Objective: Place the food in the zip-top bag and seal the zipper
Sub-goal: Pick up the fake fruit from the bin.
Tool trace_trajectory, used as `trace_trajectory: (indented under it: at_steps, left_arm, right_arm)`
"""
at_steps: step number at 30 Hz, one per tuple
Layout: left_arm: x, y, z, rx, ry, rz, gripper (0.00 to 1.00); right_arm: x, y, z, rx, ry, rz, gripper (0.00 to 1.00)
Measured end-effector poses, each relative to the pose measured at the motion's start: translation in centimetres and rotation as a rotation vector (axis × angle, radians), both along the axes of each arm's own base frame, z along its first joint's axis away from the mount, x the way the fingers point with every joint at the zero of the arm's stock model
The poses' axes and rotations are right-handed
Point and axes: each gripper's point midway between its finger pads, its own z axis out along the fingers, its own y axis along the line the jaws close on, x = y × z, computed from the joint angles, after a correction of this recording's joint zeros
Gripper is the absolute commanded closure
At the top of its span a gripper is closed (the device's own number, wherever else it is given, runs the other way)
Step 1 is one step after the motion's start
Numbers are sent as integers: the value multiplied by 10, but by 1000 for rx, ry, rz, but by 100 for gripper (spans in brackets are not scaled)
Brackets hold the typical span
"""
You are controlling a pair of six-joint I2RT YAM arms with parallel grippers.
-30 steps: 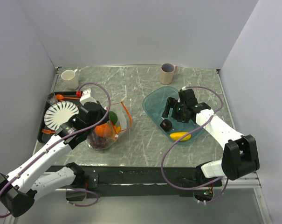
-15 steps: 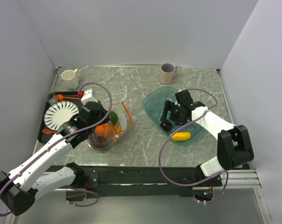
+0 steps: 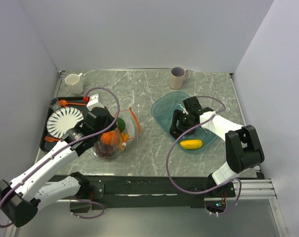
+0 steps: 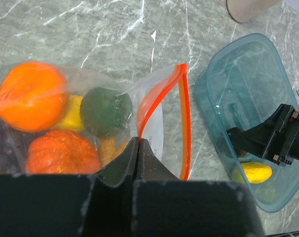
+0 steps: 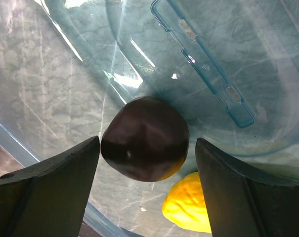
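Marbled tabletop (image 3: 149, 89): left gripper (image 4: 138, 148) pinches the crinkly bag (image 4: 156, 118) by its thin zipper (image 4: 185, 123); right gripper (image 5: 147, 148) gapes around a glossy plum (image 5: 144, 136).

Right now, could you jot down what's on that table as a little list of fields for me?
Left claw: shut, pinching the clear bag at its mouth
Bag contents: orange, green avocado, other fruit
Zipper: unsealed, mouth gaping
Right claw: open, fingers either side of the dark plum
Bowl: holds plum and yellow fruit
Left to bag: plum, yellow fruit
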Motion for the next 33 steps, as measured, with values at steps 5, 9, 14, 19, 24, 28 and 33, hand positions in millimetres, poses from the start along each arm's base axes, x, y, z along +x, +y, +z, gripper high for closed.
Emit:
trace_trajectory:
  at_steps: [5, 9, 14, 19, 24, 28, 33]
  left_arm:
    - [0, 0, 0, 0, 0, 0, 99]
    - [0, 0, 0, 0, 0, 0, 99]
    - [0, 0, 0, 0, 0, 0, 99]
    - [0, 0, 0, 0, 0, 0, 99]
    - [0, 0, 0, 0, 1, 0, 99]
    - [-1, 1, 1, 1, 1, 1, 99]
    - [-3, 2, 4, -4, -6, 1, 99]
  right_arm:
    - [0, 1, -2, 0, 3, 15, 43]
    - [-1, 3, -2, 8, 4, 22, 51]
    - [-1, 3, -2, 8, 4, 22, 54]
    - [3, -3, -2, -19, -9, -3, 48]
    - [15, -11, -2, -68, -44, -51, 40]
    - [37, -13, -1, -93, -63, -75, 27]
    - [48, -13, 0, -104, -76, -83, 14]
